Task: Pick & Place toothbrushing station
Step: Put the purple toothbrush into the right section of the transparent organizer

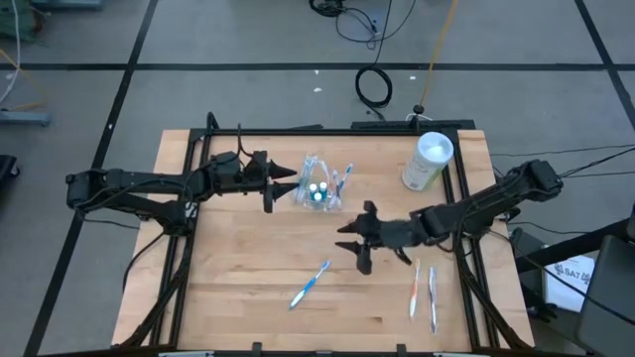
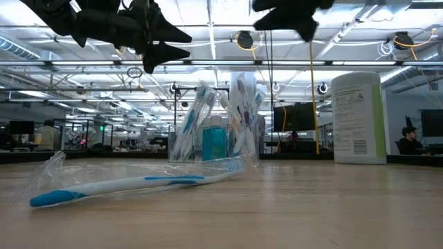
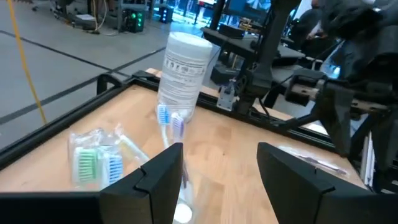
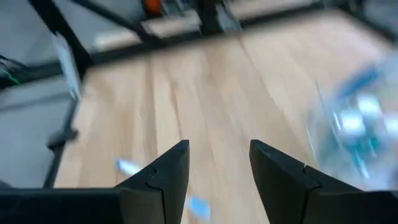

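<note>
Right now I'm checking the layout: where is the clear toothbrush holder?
In the high view, the clear toothbrush holder stands upright at the table's far centre, just beyond the open left gripper, left of the white canister.

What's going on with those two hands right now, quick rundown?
Left hand open, beside the clear toothbrush station. Right hand open, empty, mid-table. Station upright, not held. Nothing in the way; white canister stands well off.

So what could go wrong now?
The left gripper is open right beside the clear station; a nudge might tip it and spill its brushes. The right gripper hangs open close by, so the arms might bump. The loose toothbrush might get knocked.
</note>
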